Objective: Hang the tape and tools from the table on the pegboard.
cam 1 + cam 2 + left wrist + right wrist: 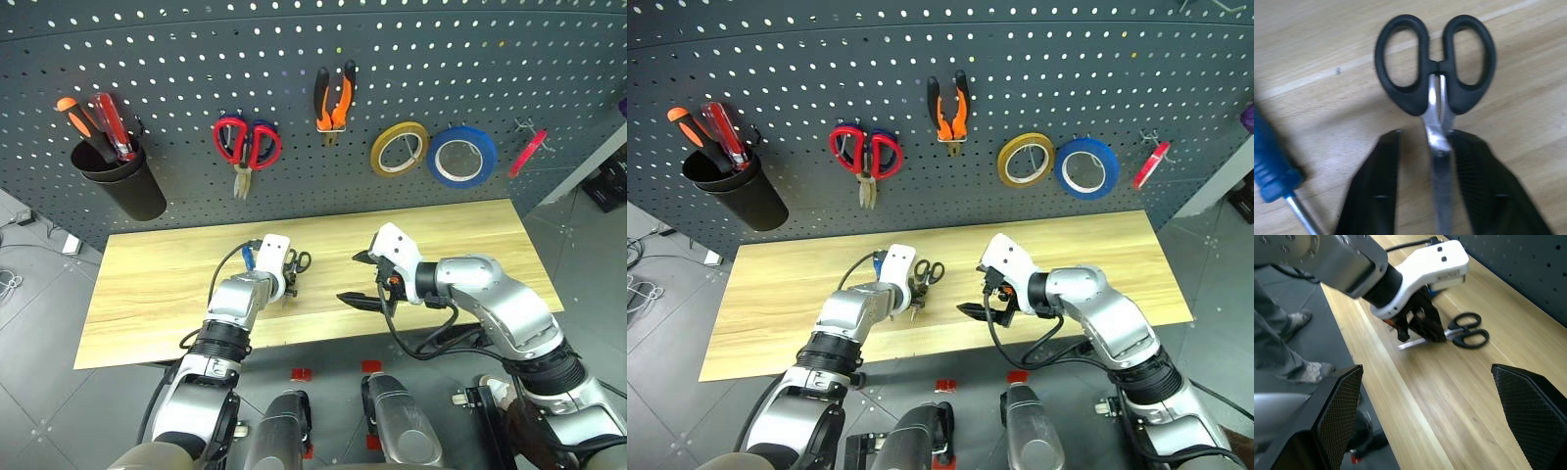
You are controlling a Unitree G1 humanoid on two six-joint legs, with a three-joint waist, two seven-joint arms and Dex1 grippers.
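Left wrist view: the left gripper [1436, 186] has its fingers open around the blades of the black-handled scissors [1436, 78], which lie flat on the table [157, 284], handles pointing away. The blue-handled screwdriver [1271, 169] lies just beside. The right gripper [366, 279] hovers nearby, spread wide.

My left pincer [1422, 188] covers most of the black-handled scissors' [1436, 73] blades; can't tell whether the pads actually touch steel. The blue-handled screwdriver [1271, 166] is cut off by the frame edge, tip unseen. From the head views it's mostly hidden behind my left wrist.
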